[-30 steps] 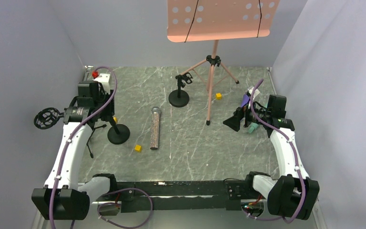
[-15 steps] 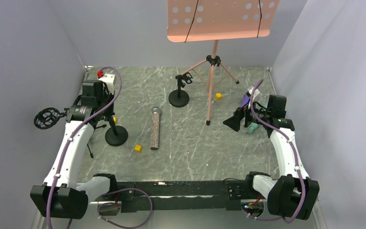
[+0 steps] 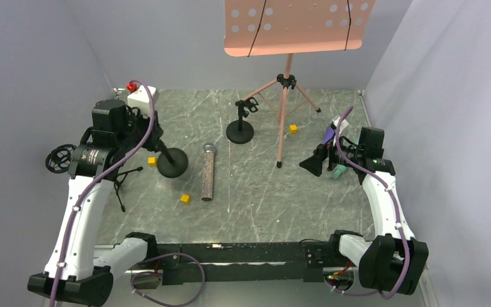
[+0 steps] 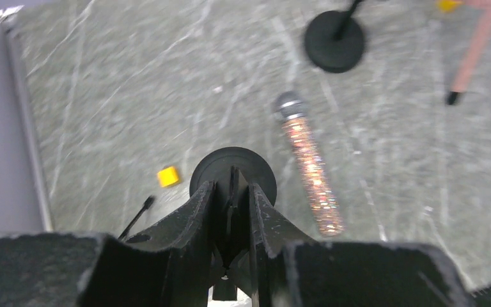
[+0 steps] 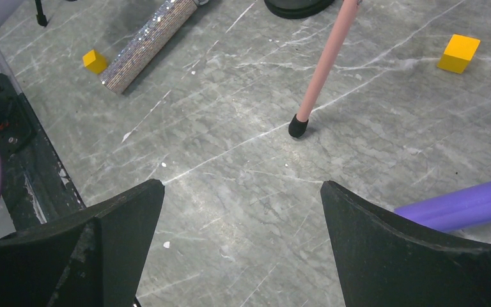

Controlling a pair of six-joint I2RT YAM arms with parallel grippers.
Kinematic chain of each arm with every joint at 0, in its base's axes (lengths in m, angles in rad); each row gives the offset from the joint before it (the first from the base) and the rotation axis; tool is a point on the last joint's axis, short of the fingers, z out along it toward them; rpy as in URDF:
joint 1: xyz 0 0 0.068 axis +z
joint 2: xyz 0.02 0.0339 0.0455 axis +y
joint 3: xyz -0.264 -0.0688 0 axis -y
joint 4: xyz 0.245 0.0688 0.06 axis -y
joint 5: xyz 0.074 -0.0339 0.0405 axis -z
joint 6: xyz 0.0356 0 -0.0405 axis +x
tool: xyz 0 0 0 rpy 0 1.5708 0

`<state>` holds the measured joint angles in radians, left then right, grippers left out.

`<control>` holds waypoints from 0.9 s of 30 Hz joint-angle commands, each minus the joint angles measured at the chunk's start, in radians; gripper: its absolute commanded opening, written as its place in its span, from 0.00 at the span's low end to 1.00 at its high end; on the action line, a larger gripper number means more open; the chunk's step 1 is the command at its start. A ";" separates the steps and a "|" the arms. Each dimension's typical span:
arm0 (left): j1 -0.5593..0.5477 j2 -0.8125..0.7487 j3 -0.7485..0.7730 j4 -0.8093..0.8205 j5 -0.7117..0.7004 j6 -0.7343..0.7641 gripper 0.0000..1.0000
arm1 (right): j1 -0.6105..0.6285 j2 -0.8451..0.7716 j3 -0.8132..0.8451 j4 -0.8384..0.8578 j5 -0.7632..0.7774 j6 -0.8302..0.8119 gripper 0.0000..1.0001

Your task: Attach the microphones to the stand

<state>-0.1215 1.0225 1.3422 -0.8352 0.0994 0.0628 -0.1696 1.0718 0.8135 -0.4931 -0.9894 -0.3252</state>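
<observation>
The left end effector (image 4: 231, 211) clamps the black round-based microphone stand (image 4: 233, 171) left of the glittery pinkish-brown microphone (image 4: 310, 173); the right end effector (image 5: 243, 192) gapes wide.

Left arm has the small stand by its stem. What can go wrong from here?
The left gripper pinches only the thin stem of the stand; the round base looks tilted, so it may swing or slip.
A yellow cube and the glitter mic lie close to that base; setting down could knock them or land on the cube.
The open right gripper has the purple mic beside one finger and may nudge it.
</observation>
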 commanded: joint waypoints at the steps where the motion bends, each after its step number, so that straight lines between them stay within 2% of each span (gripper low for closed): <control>1: -0.097 -0.028 0.092 0.082 0.224 -0.052 0.00 | -0.007 -0.001 0.029 -0.001 -0.018 -0.030 1.00; 7: -0.328 0.064 0.145 0.162 0.217 -0.117 0.00 | -0.007 -0.005 0.029 0.000 -0.015 -0.032 1.00; 13: -0.524 0.257 0.171 0.247 0.123 -0.103 0.00 | -0.007 -0.009 0.029 -0.002 -0.004 -0.038 1.00; 20: -0.629 0.451 0.224 0.313 0.119 -0.075 0.00 | -0.007 -0.006 0.032 -0.008 -0.003 -0.043 1.00; 27: -0.680 0.512 0.236 0.300 0.082 -0.006 0.02 | -0.007 -0.006 0.032 -0.010 -0.002 -0.045 1.00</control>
<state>-0.7822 1.5566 1.5036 -0.6319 0.2024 0.0196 -0.1696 1.0718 0.8139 -0.5049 -0.9848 -0.3450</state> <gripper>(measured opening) 0.259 0.995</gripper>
